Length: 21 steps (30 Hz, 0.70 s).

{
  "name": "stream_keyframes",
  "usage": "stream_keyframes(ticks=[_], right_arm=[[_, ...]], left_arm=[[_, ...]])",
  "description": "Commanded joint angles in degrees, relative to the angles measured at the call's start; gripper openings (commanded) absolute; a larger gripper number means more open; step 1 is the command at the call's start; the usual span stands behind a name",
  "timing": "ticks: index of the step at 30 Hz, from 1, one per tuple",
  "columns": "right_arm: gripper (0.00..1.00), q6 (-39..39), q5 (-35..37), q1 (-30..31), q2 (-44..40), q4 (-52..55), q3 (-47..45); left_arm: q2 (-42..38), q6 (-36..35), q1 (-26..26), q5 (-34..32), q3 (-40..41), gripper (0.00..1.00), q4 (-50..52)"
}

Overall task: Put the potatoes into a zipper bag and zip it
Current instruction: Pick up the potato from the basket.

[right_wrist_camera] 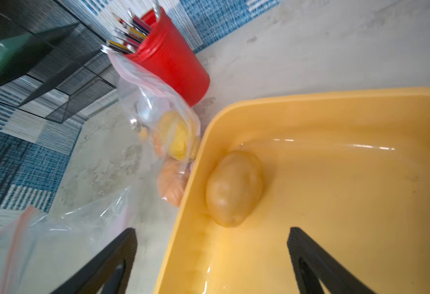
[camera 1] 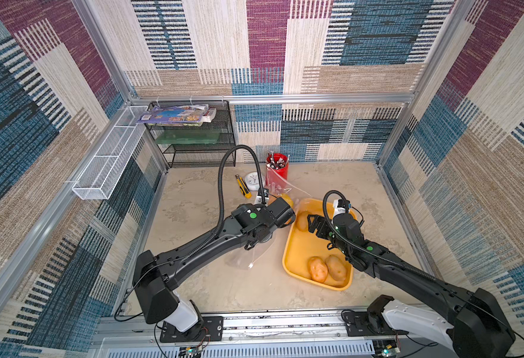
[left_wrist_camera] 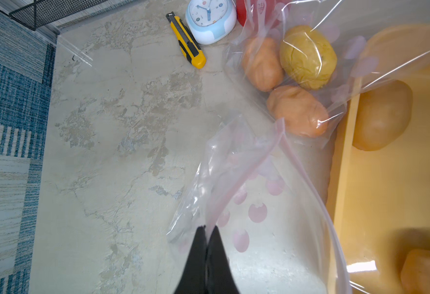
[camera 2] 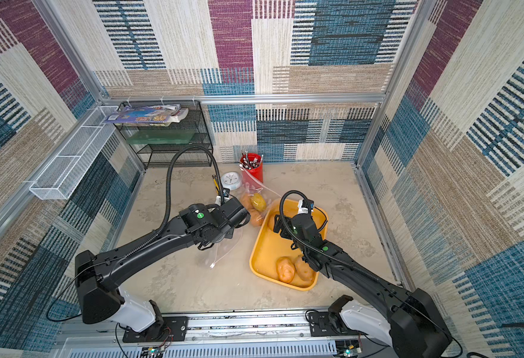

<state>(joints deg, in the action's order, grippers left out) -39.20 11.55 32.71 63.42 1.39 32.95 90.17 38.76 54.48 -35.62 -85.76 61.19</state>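
Note:
A clear zipper bag with pink dots lies on the table, left of the yellow tray. Three potatoes lie inside the bag at its near end: a yellow one and two orange ones. My left gripper is shut on a second, empty bag's pink zip rim and holds it up. My right gripper stands open over the tray's far left corner, just short of a tan potato lying there. Two more potatoes lie side by side at the tray's near end.
A red cup of pencils stands right behind the bag, which leans on it. A white clock and a yellow utility knife lie to the cup's left. A black mesh shelf and a white wire basket fill the back left.

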Motion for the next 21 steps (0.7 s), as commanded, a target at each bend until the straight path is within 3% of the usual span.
stream_keyframes(ticks=[1, 13, 21], right_arm=[[0.96, -0.2, -4.7, -1.7, 4.3, -2.2, 0.1], [0.97, 3.0, -6.1, -4.6, 21.4, -6.0, 7.0], [0.98, 4.1, -10.6, -5.8, 30.3, -8.1, 12.2]], left_arm=[[1.4, -0.4, -0.1, 1.8, -1.2, 0.00, 0.5], [1.9, -0.5, 0.0, 2.3, -1.5, 0.00, 0.3], [1.3, -0.5, -0.1, 1.9, -1.2, 0.00, 0.2]])
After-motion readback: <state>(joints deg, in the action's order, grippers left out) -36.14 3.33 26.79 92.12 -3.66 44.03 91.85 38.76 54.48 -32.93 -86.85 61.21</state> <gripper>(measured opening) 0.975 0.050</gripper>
